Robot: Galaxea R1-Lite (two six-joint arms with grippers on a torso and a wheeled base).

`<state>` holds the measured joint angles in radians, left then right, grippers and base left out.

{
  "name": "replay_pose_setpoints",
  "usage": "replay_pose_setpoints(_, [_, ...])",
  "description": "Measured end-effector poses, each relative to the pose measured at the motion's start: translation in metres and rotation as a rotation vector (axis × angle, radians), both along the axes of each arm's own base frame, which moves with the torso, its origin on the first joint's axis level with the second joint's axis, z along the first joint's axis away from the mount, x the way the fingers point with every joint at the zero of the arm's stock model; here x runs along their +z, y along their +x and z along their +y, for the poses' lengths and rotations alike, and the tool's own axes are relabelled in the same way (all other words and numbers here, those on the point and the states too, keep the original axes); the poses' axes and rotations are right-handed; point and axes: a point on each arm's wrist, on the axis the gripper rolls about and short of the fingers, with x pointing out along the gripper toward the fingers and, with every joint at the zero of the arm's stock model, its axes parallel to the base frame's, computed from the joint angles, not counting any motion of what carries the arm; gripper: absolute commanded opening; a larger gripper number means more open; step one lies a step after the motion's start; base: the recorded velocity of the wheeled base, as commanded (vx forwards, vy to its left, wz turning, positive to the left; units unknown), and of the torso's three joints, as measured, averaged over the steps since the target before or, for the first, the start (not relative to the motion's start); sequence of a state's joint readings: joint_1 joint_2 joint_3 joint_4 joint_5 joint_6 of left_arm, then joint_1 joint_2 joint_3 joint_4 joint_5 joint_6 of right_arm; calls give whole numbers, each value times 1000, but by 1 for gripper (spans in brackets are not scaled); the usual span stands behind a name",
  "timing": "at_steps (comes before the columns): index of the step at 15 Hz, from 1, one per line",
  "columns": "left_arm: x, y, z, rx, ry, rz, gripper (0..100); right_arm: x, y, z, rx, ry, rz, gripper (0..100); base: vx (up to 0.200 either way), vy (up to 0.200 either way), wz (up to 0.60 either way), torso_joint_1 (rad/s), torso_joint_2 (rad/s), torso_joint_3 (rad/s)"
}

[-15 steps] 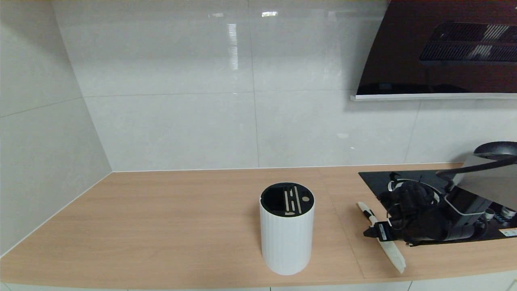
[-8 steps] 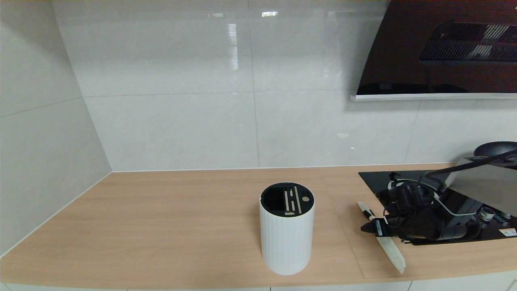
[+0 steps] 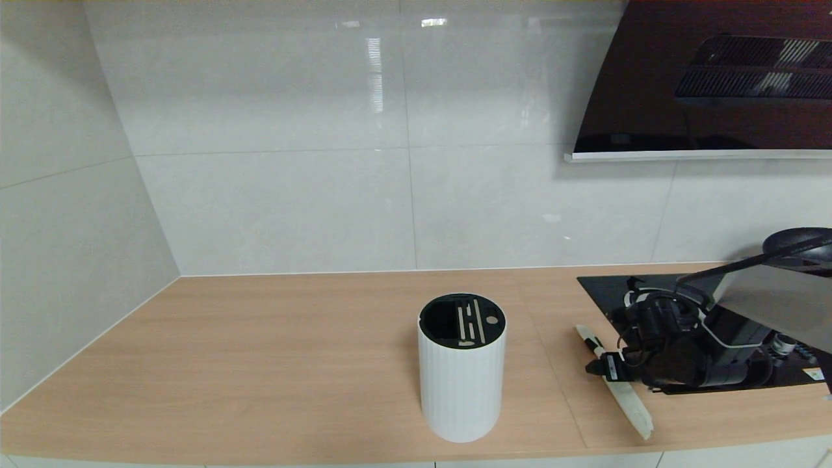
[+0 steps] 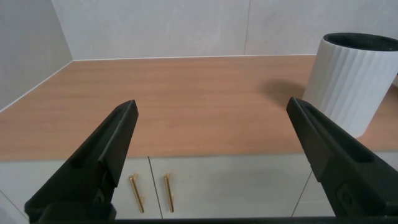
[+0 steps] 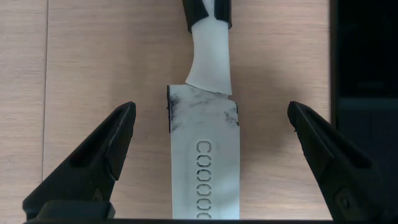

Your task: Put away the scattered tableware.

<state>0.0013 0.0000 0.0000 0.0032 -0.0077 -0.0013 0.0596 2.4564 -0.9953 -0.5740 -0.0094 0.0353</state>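
A white ribbed holder (image 3: 461,380) stands upright near the front edge of the wooden table (image 3: 260,364), its black top cut with slots and a round hole. Off to its right a white-bladed knife (image 3: 625,398) lies flat on the table, blade tip toward the front edge, just beside a black cooktop (image 3: 608,291). The right hand (image 3: 604,372) sits low across the knife's middle. A dark range hood (image 3: 702,84) hangs on the tiled wall above
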Motion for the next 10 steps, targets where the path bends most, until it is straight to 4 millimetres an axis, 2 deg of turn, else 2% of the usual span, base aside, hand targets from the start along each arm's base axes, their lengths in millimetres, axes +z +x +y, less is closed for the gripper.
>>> replay_pose_setpoints(2, [0, 0, 0, 0, 0, 0, 100, -1, 0, 0, 0, 0, 2, 100, 0, 0, 0, 0, 0, 0])
replay_pose_setpoints(3, [0, 0, 0, 0, 0, 0, 100, -1, 0, 0, 1, -3, 3, 0, 0, 0, 0, 0, 0, 0])
replay_pose_setpoints(10, [0, 0, 0, -1, 0, 0, 100, -7, -4, 3, 2, -83, 18, 0, 0, 0, 0, 0, 0, 0])
